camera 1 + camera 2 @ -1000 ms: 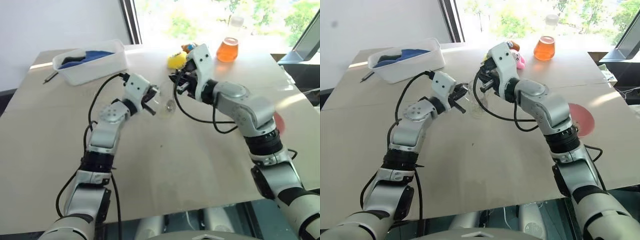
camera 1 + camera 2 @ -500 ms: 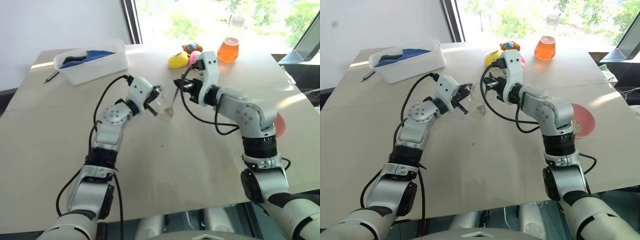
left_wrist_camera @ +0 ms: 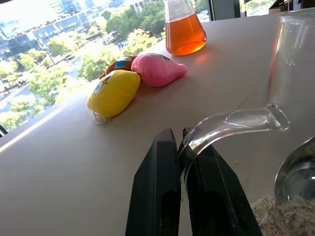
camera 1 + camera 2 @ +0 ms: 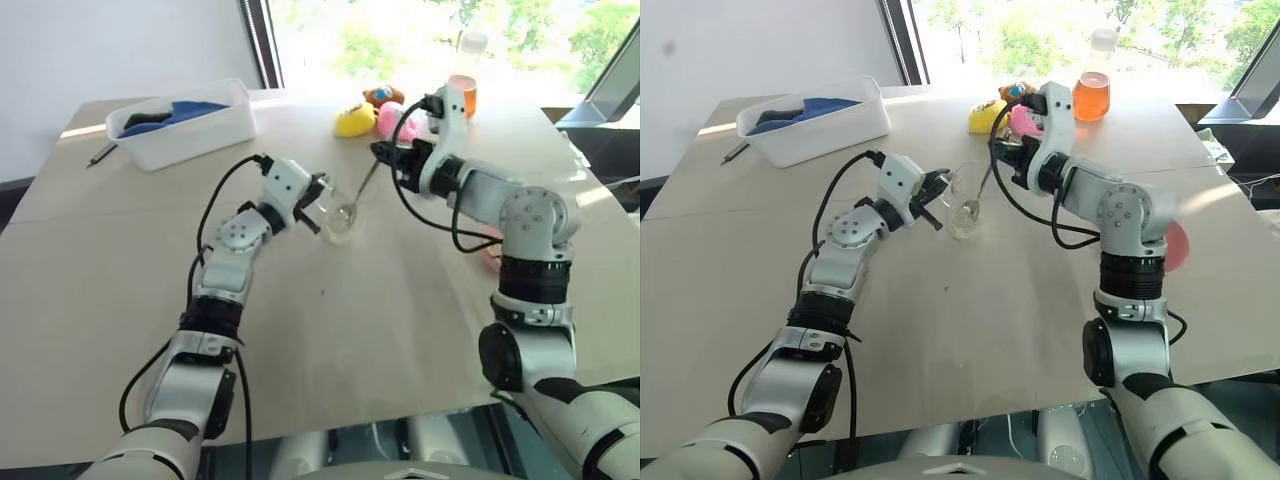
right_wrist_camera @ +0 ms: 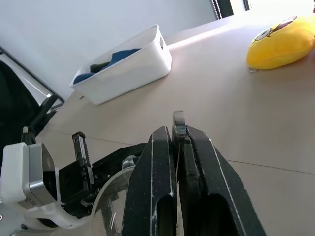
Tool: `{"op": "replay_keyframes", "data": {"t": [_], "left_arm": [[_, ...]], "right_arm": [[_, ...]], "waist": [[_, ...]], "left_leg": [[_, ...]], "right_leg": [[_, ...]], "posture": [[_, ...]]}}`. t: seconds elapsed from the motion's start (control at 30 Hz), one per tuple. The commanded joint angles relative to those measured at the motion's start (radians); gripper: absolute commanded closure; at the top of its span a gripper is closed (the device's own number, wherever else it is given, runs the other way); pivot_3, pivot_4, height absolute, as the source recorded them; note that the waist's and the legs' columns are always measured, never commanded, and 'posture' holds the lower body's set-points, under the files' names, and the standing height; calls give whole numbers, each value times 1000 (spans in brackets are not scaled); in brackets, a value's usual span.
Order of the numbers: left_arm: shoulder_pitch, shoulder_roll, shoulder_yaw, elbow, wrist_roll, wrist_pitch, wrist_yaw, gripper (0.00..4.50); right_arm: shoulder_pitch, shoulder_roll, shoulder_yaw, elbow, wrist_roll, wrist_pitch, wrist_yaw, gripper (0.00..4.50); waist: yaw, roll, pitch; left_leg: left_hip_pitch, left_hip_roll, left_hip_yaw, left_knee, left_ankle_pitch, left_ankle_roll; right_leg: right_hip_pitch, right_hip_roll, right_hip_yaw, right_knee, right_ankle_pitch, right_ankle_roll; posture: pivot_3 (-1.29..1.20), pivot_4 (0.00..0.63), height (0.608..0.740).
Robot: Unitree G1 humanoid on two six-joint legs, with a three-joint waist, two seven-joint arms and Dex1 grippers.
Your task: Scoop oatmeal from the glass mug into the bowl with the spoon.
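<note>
The left end effector [image 4: 930, 198] is clamped shut on the glass mug [image 4: 965, 203] by its handle, steadying it on the counter [image 4: 970, 330]. The right end effector [image 4: 388, 155], at the mug's two o'clock, pinches the spoon [image 4: 360, 190], whose bowl dips into the oatmeal [image 3: 280, 216]. The bowl [image 4: 1178, 245] lies at the mug's three o'clock.

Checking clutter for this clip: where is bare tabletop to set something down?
Free: the wide near half of the beige table, in front of the clear glass mug. Crowded: the far edge, with white tub, plush toys and orange flask.
</note>
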Motion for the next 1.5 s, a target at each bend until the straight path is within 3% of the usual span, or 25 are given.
{"op": "replay_keyframes", "data": {"t": [0.03, 0.67, 1.07, 1.5], "left_arm": [[-31, -1, 9, -10, -1, -41, 5, 4428], [-106, -91, 31, 164, -19, -136, 53, 4428], [-113, -160, 72, 193, -70, -191, 80, 4428], [-136, -172, 73, 238, -74, -258, 79, 4428]], "right_arm": [[-39, -14, -73, -7, 32, 11, -38, 4500], [-58, 31, -435, 23, 329, 79, -429, 4500], [-26, 28, -499, 32, 576, 2, -630, 4500], [55, -5, -421, 24, 794, -134, -733, 4500]], "waist": [[0, 0, 0], [2, 0, 0], [-1, 0, 0], [-4, 0, 0]], "left_leg": [[0, 0, 0, 0, 0, 0], [0, 0, 1, 1, 0, 0], [0, 1, 1, 1, 0, 1], [0, 1, 2, 1, 0, 1]], "right_leg": [[0, 0, 0, 0, 0, 0], [0, 0, 1, 1, 0, 0], [0, 0, 1, 2, 0, 0], [0, 0, 1, 2, 0, 0]], "posture": [[0, 150, 740], [0, 150, 740], [0, 150, 740], [0, 150, 740]]}}
